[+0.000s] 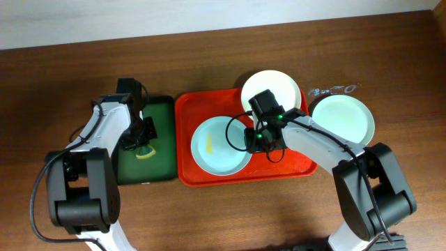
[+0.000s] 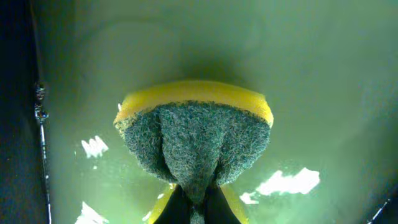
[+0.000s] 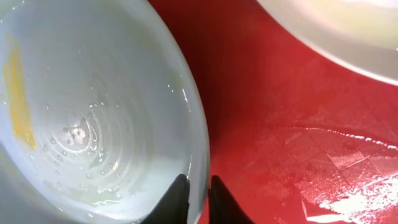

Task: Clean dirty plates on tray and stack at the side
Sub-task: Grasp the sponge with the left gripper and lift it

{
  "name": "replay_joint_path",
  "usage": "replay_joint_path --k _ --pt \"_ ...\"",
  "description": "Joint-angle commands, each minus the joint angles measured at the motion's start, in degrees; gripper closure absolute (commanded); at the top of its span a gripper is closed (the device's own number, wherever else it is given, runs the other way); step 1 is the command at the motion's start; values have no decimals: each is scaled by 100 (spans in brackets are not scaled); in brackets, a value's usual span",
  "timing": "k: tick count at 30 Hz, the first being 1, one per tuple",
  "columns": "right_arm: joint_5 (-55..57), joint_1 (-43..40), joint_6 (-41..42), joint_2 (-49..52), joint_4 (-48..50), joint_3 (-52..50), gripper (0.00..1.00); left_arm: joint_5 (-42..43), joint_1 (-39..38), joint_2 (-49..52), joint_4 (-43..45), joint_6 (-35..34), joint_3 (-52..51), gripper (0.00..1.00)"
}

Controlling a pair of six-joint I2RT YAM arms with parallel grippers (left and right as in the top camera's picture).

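- Right jaws: closed on the rim of the smeared mint plate (image 1: 217,145), one finger inside, one outside — a hold that likely steadies it for wiping.
- That plate lies in the orange-red tray (image 1: 187,111); its yellow smear (image 1: 208,143) shows that cleaning is not yet done.
- Left jaws: pinching the sponge (image 2: 196,134) over the green tray (image 1: 162,111), ready to scrub.
- A second mint plate (image 1: 343,120) sits on the table (image 1: 70,42) beside the tray — probably the stack site.
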Motion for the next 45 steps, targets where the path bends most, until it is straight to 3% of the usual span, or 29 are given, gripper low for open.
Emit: replay_joint_path --k 1,3,4,9,14,15,16,19,21,25,32,34,37,44,45 --pt "109 31 398 -26 35 -70 87 42 9 42 -4 33 -17 100" --pt "144 31 415 -26 101 -105 88 42 9 42 -4 33 -17 100" --pt "186 31 417 -26 111 -105 96 42 9 42 -4 35 -17 100" --pt "223 20 951 -28 -61 -59 96 20 -2 -24 9 634 184 100" --pt "227 20 1169 -28 -872 365 96 -179 -61 -579 -203 638 654 100" --pt "225 20 1167 -28 -898 385 94 -179 -94 -691 -201 640 686 100" --pt "229 20 1165 -28 -890 385 69 -179 -144 -817 -203 638 708 100" --pt "234 20 1161 -26 -846 385 60 -203 -302 -1003 -251 710 708 100" --pt "417 22 1163 -26 -848 374 62 -225 -402 -1001 -332 726 708 100" --pt "511 22 1165 -26 -848 372 79 -221 -442 -999 -382 723 708 100" --pt "509 26 1165 -26 -800 363 79 -219 -442 -999 -424 723 706 100" --pt "507 26 1165 -26 -780 363 85 -219 -442 -999 -420 723 706 100" --pt "509 26 1167 -26 -704 363 85 -219 -442 -999 -417 723 706 100" --pt "511 26 1165 -15 -522 297 83 -219 -442 -999 -422 723 704 100" --pt "514 26 1163 -15 -525 297 78 -219 -442 -999 -422 723 704 100"
